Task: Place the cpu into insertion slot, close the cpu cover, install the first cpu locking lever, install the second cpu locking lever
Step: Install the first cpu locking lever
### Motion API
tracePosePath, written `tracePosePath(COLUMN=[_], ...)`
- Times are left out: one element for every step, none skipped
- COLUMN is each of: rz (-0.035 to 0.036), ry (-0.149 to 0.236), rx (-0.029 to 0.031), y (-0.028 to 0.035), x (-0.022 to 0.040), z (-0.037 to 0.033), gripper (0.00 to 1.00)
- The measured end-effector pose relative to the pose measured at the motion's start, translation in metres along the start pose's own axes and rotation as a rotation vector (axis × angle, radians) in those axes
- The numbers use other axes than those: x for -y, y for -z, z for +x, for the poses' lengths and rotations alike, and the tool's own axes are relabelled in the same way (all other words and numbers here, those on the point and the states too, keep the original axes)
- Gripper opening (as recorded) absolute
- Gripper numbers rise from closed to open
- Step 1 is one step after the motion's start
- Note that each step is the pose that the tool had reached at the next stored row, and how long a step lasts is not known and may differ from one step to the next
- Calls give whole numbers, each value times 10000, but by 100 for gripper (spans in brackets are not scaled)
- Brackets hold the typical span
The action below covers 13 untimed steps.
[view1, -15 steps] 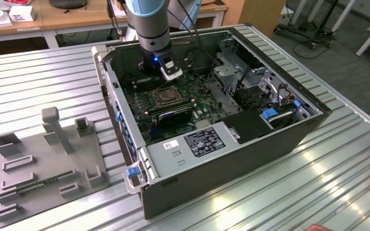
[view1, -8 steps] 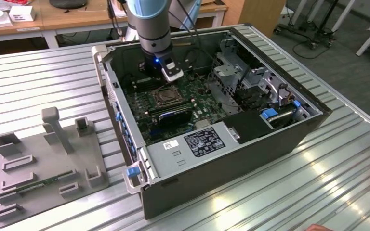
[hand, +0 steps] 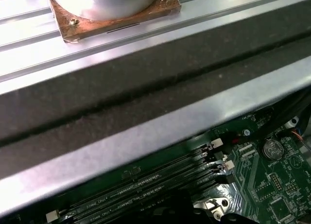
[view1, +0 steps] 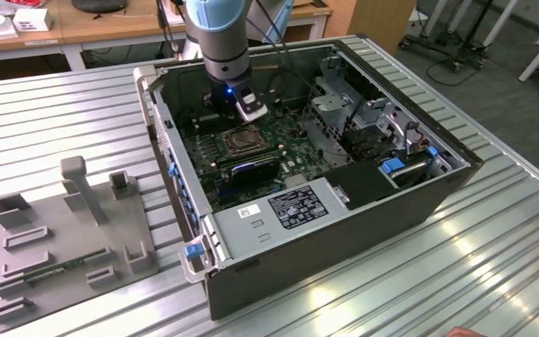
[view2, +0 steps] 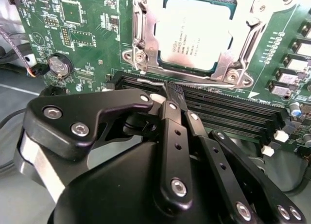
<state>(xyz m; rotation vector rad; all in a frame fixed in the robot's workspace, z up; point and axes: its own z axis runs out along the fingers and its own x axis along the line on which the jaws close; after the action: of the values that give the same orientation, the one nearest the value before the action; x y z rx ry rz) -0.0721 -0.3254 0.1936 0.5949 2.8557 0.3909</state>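
gripper (view2: 171, 90): clenched, fingers pinched together, tips over the black memory slots (view2: 233, 112) just beside the socket
cpu (view2: 194, 34): sitting in the insertion slot (view1: 239, 140), silver top up
cpu cover (view2: 141, 37): down flat, framing the cpu
board: green motherboard (view2: 77, 34) inside the open pc case (view1: 344, 232)
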Motion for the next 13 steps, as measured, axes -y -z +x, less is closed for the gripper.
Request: tracePosePath(rz=[4,7,11,18,25,35,49,70,91,112,132,154,183], ry=[1,1,3,6,9,11,14,20,25,31,37,43,50], rx=[1,2,4,6,9,14,20,27,36,45,55,64,76], y=[-6,-11,-15,-16,-19,-21,-24,-26,-28,-30,-32,-32,-32], x=[2,3,4,5,5,6,7,7,8,8,9,9,9], z=[0,1,1,1,1,2,3,3,3,4,4,4,4], gripper=[10,10,10,10,10,10,10,10,10,10,10,10,10])
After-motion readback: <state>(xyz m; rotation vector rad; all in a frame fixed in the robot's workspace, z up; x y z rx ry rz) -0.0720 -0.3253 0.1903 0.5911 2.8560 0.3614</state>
